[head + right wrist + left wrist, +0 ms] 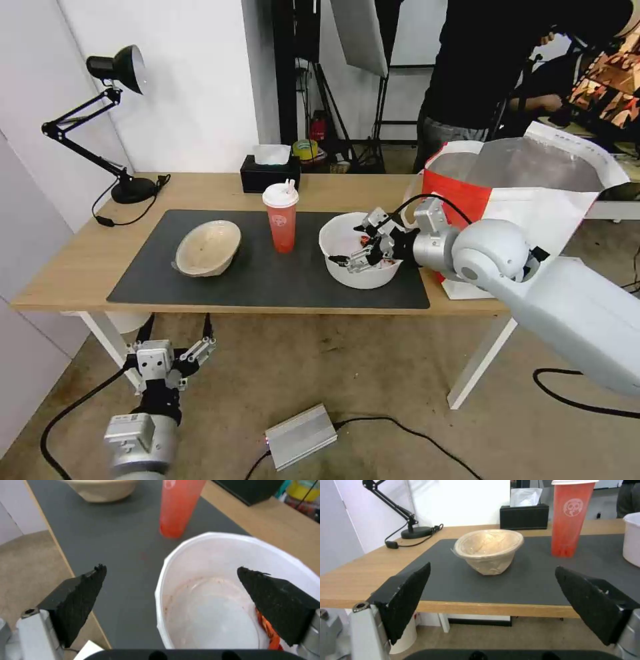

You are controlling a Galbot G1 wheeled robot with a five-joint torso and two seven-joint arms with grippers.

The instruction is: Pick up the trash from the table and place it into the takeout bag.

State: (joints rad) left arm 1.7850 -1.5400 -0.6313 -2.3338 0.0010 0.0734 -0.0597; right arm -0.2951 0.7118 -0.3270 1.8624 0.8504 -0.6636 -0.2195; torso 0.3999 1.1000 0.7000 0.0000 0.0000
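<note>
White walls backed the table, a long light-wood top on white legs carrying a dark grey mat, with a black desk lamp at its far left corner and a black tissue box at the far edge. On the mat stood three pieces of trash in a row: a beige pulp bowl toward the left, upright on its base so its opening faced up; a red drink cup with a white lid, upright in the middle; and a large white bowl toward the right. The takeout bag, white and red with silver foil lining, stood open at the table's right end, just beyond the white bowl. The right gripper reached in from the right and hung at the white bowl's near rim with its jaws spread wide, one finger outside the wall over the mat and the other finger over the bowl's inside, gripping nothing. A red crumpled wrapper lay inside the bowl beside that inner finger. The left gripper sat low in front of the table's near edge, a little above the tabletop's height, its jaws also released and wide apart, pointed toward the pulp bowl with the cup to one side of it.
</note>
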